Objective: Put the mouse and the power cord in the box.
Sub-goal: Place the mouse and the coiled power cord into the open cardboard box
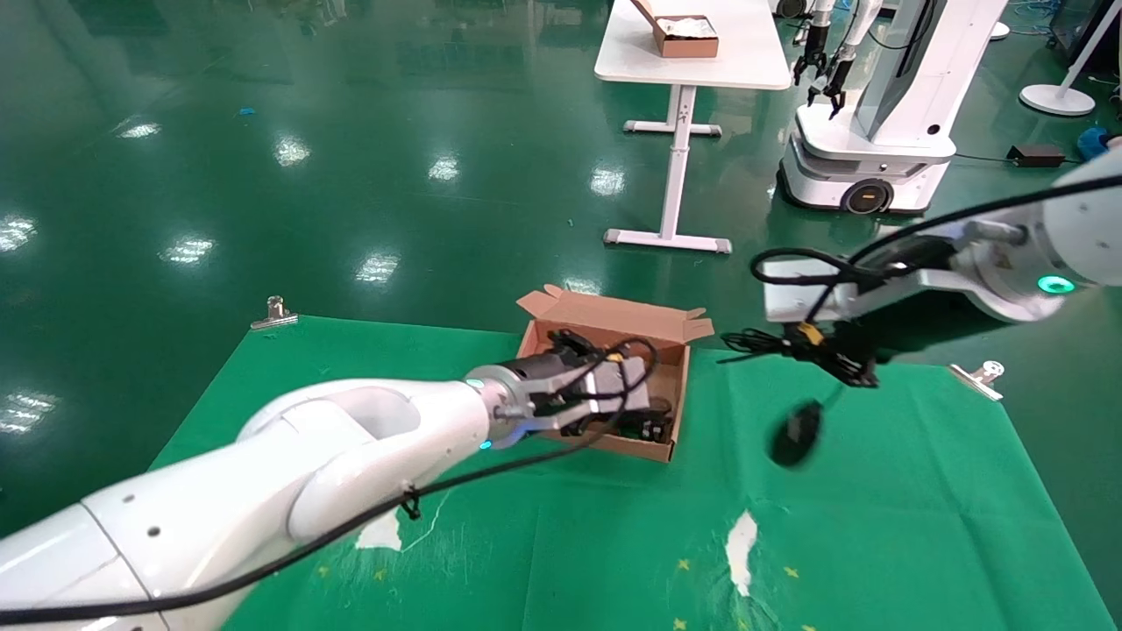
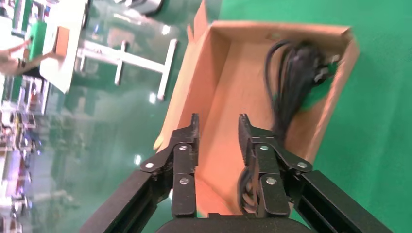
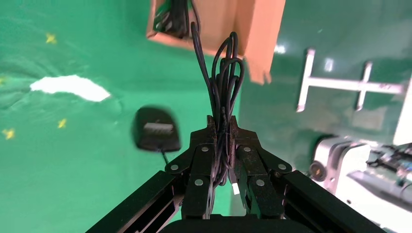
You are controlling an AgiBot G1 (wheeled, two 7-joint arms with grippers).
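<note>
— Box: where is it, and what's in it?

— It sits on the green cloth just ahead of my left gripper. One power cord lies bundled along one inner wall, its pronged plug at the far corner. My left wrist view shows that plainly; in the head view my own wrist covers most of the box floor.

— Your left gripper?

— Jaws apart, holding nothing, hanging over the box's open top with the fingers over the bare cardboard.

— And to the right?

— One mouse, off the cloth, dangling by its thin cable under my right gripper, to the right of the box and clear of it. The right wrist view shows what the head view cannot: my right jaws are clamped on a looped bunch of that cable, and the mouse hangs beside them with its underside to the camera.

— Counts?

— One box here, one cord, one mouse, two grippers. In the head view I also see a white table far back carrying one smaller box, another robot beside it, and two clips at the cloth's far corners.
</note>
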